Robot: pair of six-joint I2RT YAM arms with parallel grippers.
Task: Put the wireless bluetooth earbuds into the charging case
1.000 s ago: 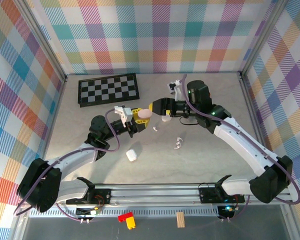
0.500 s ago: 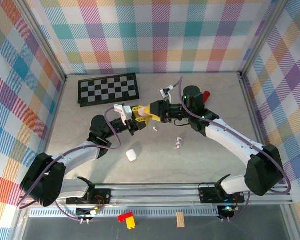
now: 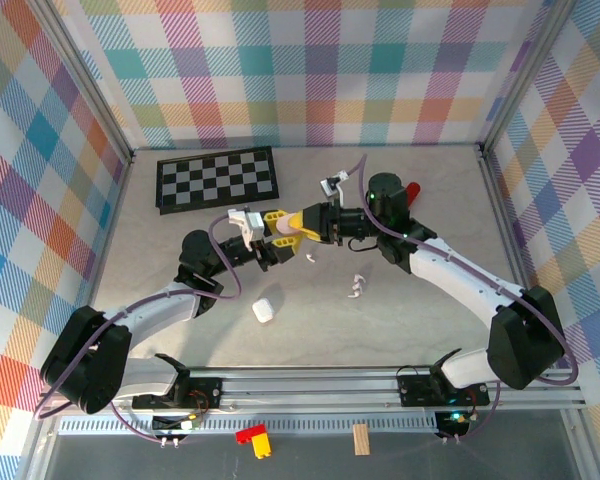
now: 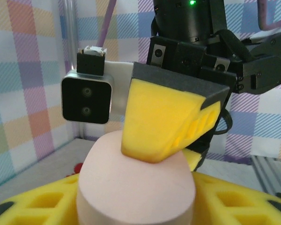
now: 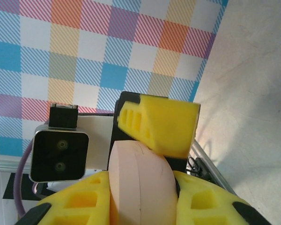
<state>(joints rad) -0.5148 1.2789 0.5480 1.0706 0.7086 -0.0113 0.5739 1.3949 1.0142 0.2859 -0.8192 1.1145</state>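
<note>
A pink pebble-shaped charging case (image 3: 288,228) hangs above the table's middle between both grippers. My right gripper (image 3: 300,224) reaches in from the right, and in the right wrist view its yellow fingers (image 5: 70,206) press both flat sides of the case (image 5: 140,187); the right gripper (image 5: 140,201) is shut on it. My left gripper (image 3: 277,230) comes from the left. Its fingers (image 4: 234,201) flank the case (image 4: 136,187) closely, and whether the left gripper (image 4: 136,206) still grips is unclear. Small white earbuds (image 3: 357,287) and one more (image 3: 308,257) lie on the table.
A white pebble case (image 3: 264,311) lies near the left forearm. A chessboard (image 3: 217,178) sits at the back left and a small red thing (image 3: 413,190) behind the right arm. Plaid walls enclose the table. A toy brick (image 3: 255,438) and wooden block (image 3: 360,438) lie beyond the front rail.
My right gripper moved left to the pink case and closed its fingers on it. The left gripper stayed at the case, and the red thing came into view behind the right arm.
</note>
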